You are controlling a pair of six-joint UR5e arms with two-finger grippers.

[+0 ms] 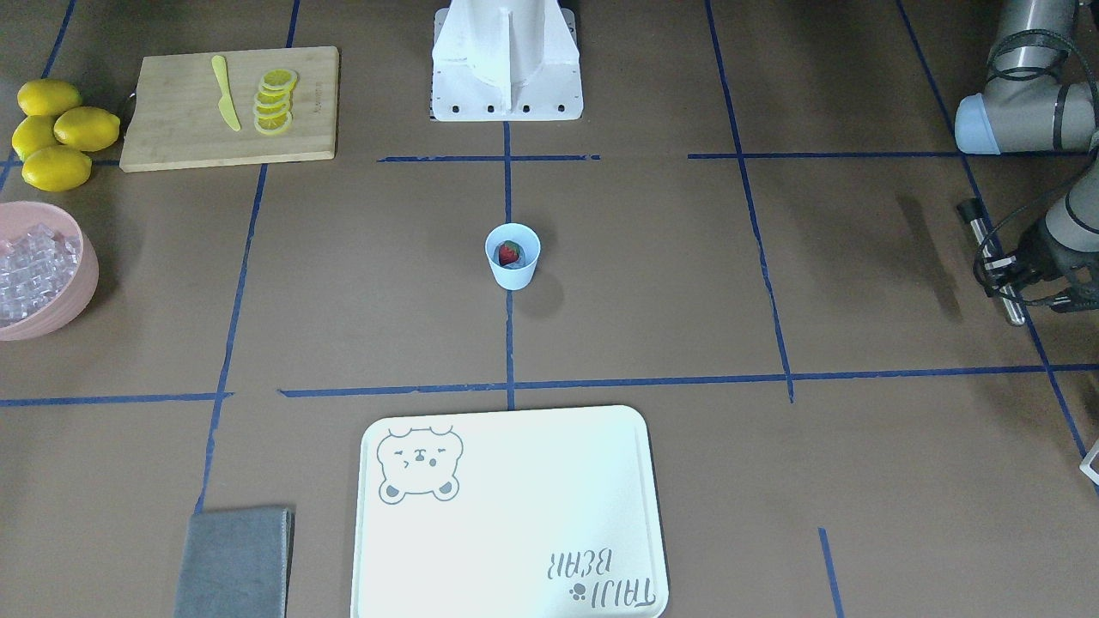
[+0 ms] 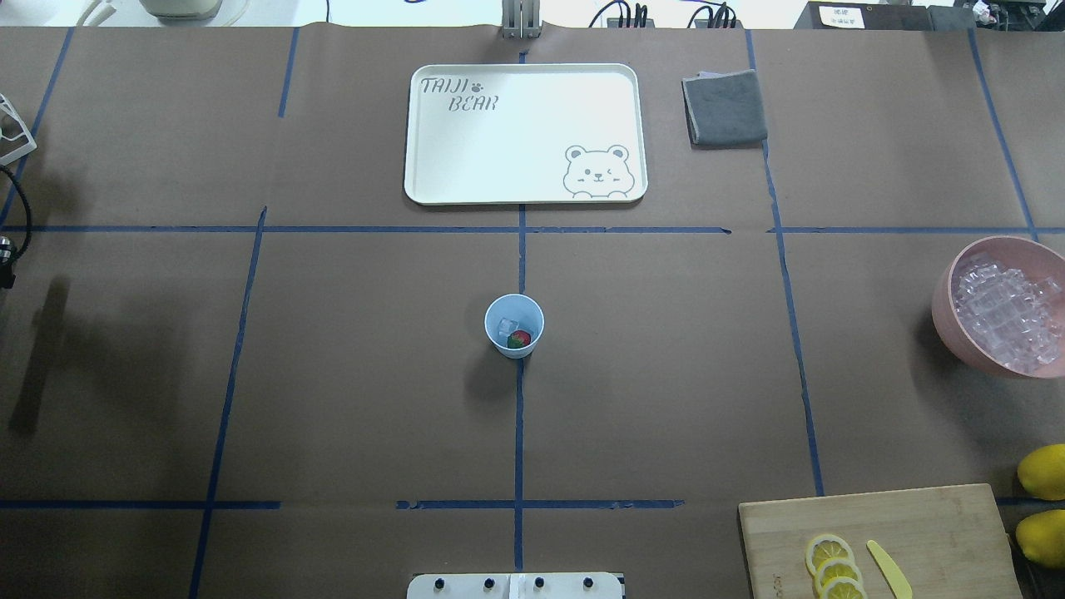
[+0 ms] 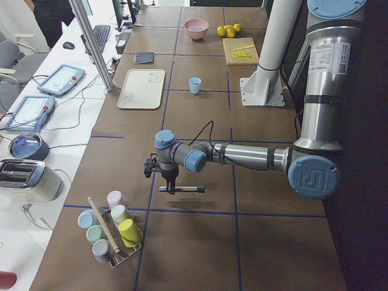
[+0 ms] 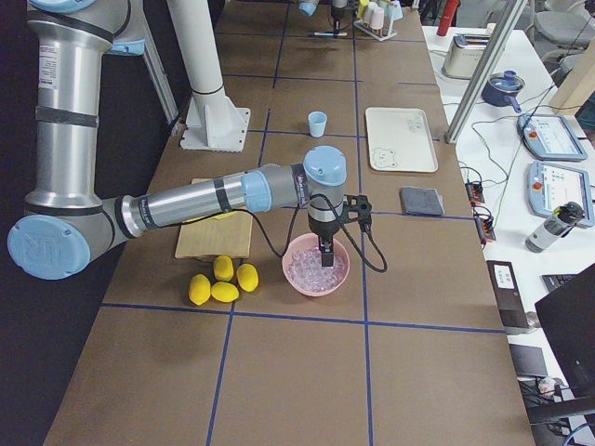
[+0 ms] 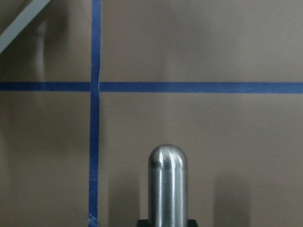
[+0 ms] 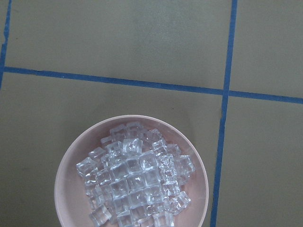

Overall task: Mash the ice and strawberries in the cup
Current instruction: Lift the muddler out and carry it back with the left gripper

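The pale blue cup (image 1: 513, 276) stands at the table's middle, also in the overhead view (image 2: 492, 319). Inside it lie a red strawberry (image 1: 509, 253) and a clear ice cube (image 2: 507, 327). More ice (image 6: 135, 175) fills a pink bowl (image 6: 66, 170) directly under the right wrist camera. My left gripper (image 1: 998, 264) is far from the cup, at the table's edge, shut on a metal muddler (image 1: 987, 245) that it holds level above the table; the muddler's rounded tip (image 5: 167, 184) shows in the left wrist view. My right gripper (image 4: 325, 249) hangs over the bowl; I cannot tell whether it is open or shut.
A wooden cutting board (image 1: 172, 120) carries lemon slices (image 1: 275, 101) and a yellow knife (image 1: 226, 93), with whole lemons (image 1: 56, 129) beside it. A white bear tray (image 1: 515, 515) and a grey cloth (image 1: 236, 562) lie across the table. A rack of cups (image 3: 112, 233) stands near the left arm.
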